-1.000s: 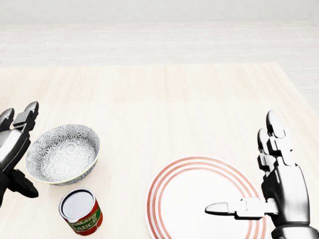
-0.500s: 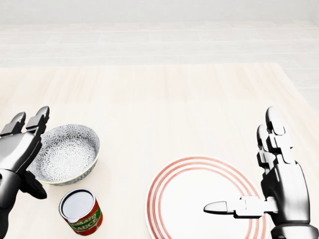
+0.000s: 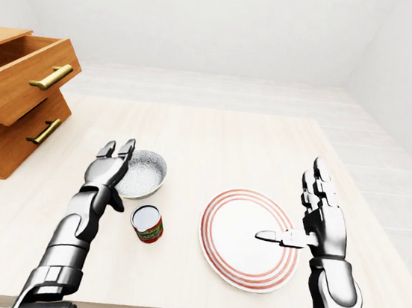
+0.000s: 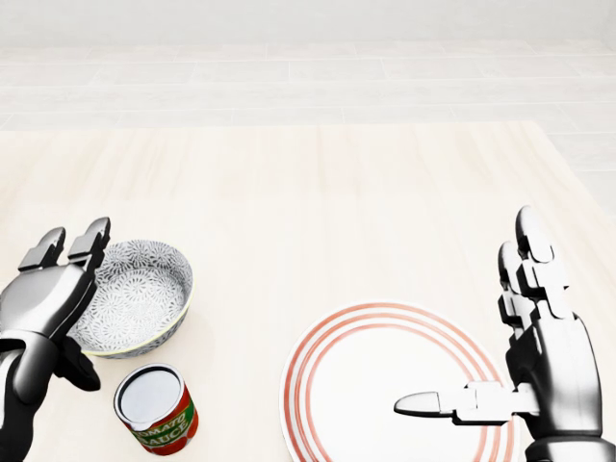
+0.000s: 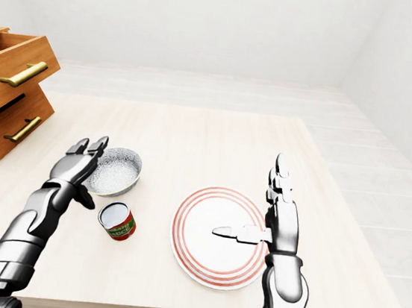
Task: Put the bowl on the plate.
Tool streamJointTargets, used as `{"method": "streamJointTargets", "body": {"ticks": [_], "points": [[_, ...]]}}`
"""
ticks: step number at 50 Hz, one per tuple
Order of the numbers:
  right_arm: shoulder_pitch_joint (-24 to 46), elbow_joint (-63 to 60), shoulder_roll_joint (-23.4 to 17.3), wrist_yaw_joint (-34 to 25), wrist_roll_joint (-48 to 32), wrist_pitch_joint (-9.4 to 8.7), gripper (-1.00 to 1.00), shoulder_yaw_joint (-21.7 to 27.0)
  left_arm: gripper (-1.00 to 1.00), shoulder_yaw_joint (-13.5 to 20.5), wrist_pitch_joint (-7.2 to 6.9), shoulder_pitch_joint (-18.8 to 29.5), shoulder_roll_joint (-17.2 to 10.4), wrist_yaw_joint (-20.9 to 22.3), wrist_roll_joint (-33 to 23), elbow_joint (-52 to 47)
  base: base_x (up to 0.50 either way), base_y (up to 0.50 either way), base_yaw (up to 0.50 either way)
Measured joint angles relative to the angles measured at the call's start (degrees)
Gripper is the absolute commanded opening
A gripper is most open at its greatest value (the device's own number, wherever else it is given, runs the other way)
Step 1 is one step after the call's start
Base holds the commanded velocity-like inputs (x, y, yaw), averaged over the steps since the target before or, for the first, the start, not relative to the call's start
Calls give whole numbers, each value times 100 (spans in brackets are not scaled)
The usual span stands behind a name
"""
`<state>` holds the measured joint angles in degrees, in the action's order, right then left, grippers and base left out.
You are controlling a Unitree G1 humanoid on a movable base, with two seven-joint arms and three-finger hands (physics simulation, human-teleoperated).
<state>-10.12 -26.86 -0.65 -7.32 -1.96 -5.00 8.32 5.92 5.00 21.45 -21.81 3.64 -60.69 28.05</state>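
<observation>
Beside the patterned bowl (image 4: 135, 294), the left hand (image 4: 46, 296) stands wide open; a clumsy grasp could knock the tomato sauce can (image 4: 156, 409).

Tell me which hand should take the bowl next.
Left. The left hand is open at the left rim of the bowl in the head view. The right hand hovers open over the right side of the plate, far from the bowl.

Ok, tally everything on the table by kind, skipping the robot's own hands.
Bowls: 1, the patterned bowl
Plates: 1, the red-ringed plate
Cans: 1, the tomato sauce can
Drawer units: 1, the wooden drawer unit
Total: 4
</observation>
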Motion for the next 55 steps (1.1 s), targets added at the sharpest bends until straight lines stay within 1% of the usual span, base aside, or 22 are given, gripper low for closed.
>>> {"method": "streamJointTargets", "body": {"ticks": [38, 55], "points": [[50, -77, -9, -39, 11, 0, 100, 29, 100, -302, 0, 256, 210, -367, -133, 715, 0, 0, 0], [-21, -85, 8, -48, 10, 0, 100, 31, 100, -380, 0, 226, 296, -490, -103, 939, 0, 0, 0]]}}
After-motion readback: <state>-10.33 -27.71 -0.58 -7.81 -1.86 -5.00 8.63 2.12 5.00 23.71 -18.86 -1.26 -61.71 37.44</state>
